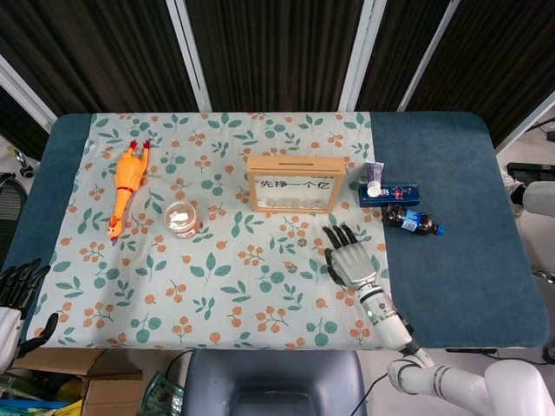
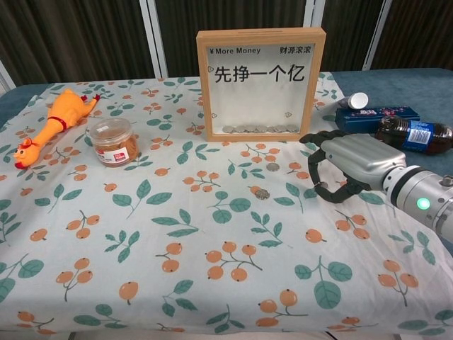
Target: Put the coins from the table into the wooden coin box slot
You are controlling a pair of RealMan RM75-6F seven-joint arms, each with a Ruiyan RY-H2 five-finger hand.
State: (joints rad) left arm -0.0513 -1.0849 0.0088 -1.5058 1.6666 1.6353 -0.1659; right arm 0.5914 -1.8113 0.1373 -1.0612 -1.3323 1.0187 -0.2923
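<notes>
Two coins lie on the cloth just left of the right hand: one nearer the camera, one closer to the box, which stands upright beyond the hand with a row of coins behind its window. The hand rests palm down, fingers apart and curved, holding nothing. Right of it lie a bottle and a blue carton. Far left are a jar and rubber chicken. The left hand hangs off the table's left edge, fingers spread.
</notes>
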